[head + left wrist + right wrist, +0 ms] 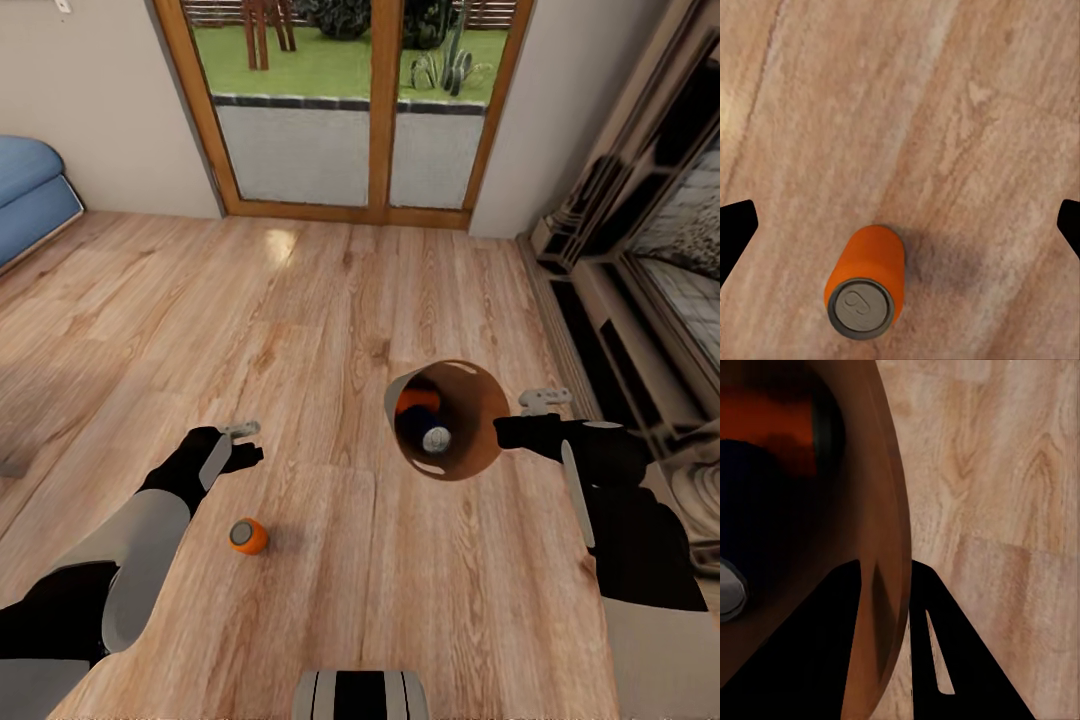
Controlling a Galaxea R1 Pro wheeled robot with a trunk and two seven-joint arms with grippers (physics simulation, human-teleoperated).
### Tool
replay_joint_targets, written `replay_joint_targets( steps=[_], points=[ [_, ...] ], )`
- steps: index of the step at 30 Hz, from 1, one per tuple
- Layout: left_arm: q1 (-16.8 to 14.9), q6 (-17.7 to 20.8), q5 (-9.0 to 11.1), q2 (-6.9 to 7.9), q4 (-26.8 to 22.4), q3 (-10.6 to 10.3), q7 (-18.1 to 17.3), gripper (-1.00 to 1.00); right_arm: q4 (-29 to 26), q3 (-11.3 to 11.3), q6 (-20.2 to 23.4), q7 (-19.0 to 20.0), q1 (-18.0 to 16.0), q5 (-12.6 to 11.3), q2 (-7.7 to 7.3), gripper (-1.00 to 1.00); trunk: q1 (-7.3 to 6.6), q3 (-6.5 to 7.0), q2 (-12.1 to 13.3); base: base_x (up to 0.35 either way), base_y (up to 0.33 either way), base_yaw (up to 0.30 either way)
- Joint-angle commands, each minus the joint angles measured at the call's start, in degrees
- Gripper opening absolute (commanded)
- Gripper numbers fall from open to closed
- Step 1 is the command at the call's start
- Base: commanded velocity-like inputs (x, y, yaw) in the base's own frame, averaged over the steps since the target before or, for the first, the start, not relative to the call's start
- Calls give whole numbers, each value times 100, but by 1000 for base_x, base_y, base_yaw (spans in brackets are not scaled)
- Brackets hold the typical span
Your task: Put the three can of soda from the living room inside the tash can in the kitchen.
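Observation:
An orange can of soda [248,536] [866,281] stands upright on the wood plank floor of the living room. My left gripper [243,438] [900,225] hovers above it, a little farther out, open, its fingertips [735,229] wide apart. The copper-brown tash can [480,462] [886,547] is held at its rim by my right gripper [505,432] [889,615], one finger inside the wall and one outside. Inside it lie another orange can [414,401] and the dark blue can [436,437] [750,510], silver top showing.
Glass garden doors [345,110] close the far wall. A blue sofa [30,190] sits at far left. A dark, ornate cabinet or fireplace surround [640,270] runs along the right. My base [360,695] shows at the bottom edge.

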Motion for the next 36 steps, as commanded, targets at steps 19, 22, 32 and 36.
replay_joint_targets(
  steps=[19,22,32,36],
  points=[
    [6,-1,9,36,-5,2,-8,100,-2,97,9,7,-79,-81,10,-100,-1,-135,0,0,0,78],
    [6,-1,9,37,-5,2,-4,100,-2,122,9,7,-79,-81,8,-100,-1,-145,0,0,0,220],
    [14,-8,-6,8,-4,-15,-1,100,-2,124,9,-201,-92,-69,-7,-100,-1,-184,0,0,0,204],
    [19,-9,-4,-6,-5,-23,-1,100,-2,123,9,-277,-93,-70,-19,-100,-1,-204,0,0,0,149]
  ],
)
